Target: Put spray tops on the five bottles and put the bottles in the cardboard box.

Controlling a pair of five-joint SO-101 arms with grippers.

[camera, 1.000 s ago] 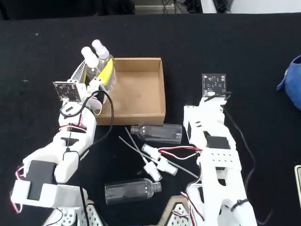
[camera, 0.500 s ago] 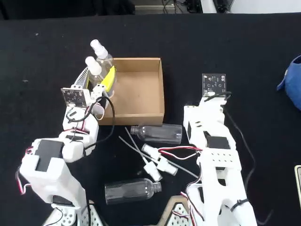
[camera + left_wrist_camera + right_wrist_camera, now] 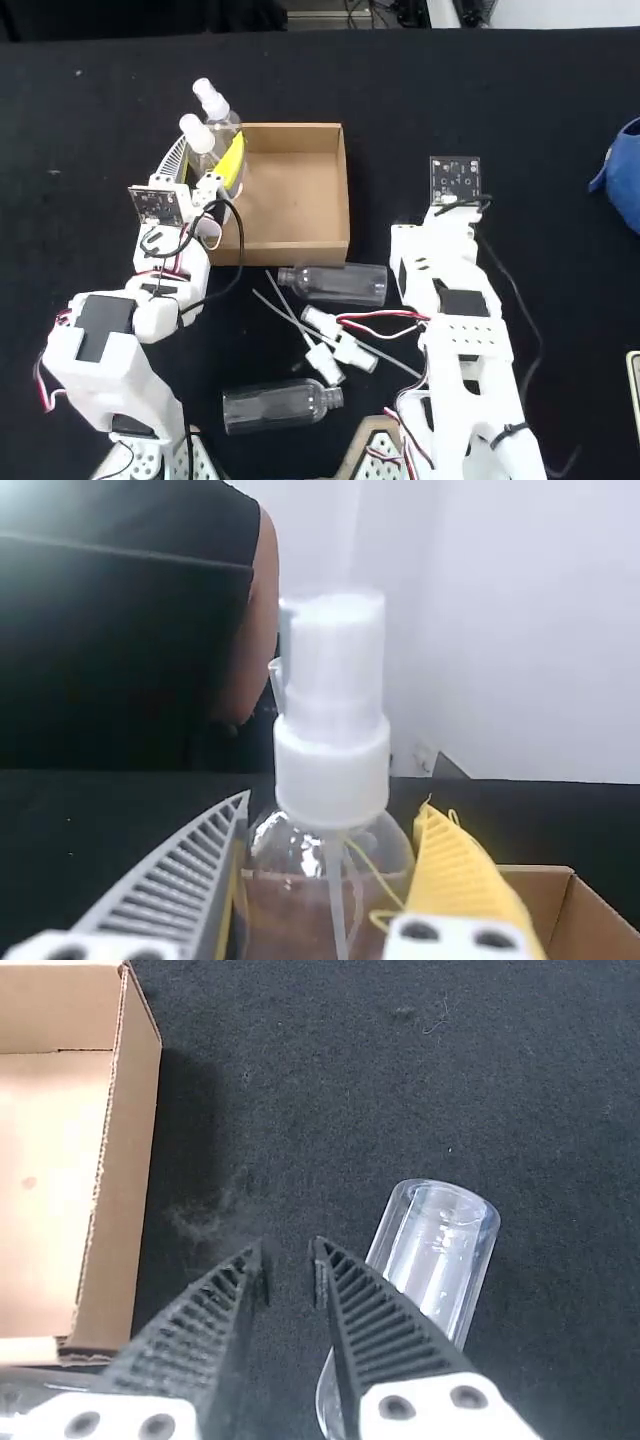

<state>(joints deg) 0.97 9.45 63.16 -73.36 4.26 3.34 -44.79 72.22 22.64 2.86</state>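
High view: left claw (image 3: 203,160) is clamped on a capped bottle (image 3: 197,140) at the far-left corner of the box (image 3: 345,200), apparently just inside the left wall. A second capped bottle (image 3: 222,118) is right beside it on the far side. I judge the step to be dropping the held one into the box. To do it well:
- keep it upright and lower until it seats
- only then release

Watch the neighbour, since a sideways sweep could tip it.

Hard to tell here: whether the second capped bottle stands inside the corner or outside it, and whether the two touch. One bare bottle (image 3: 335,283) lies just near of the box, and another bare one (image 3: 280,405) lies nearer still. Loose spray tops (image 3: 335,345) lie between them with tubes crossing, so the count is unclear. I count five bottles, one hidden here under the right arm. A blue thing (image 3: 622,180) is cut off at the right edge.

Left wrist view: the spray top (image 3: 331,730) sits straight on the neck. The grey finger (image 3: 170,890) and yellow finger (image 3: 455,880) are on either side of the body. The bottle base and its gap to the box floor are cut off, so clearance is a guess.

Right wrist view: right claw (image 3: 288,1260) is narrow and empty, over the table between the box wall and the bare bottle's closed end. The rest of that bottle is hidden behind a finger.
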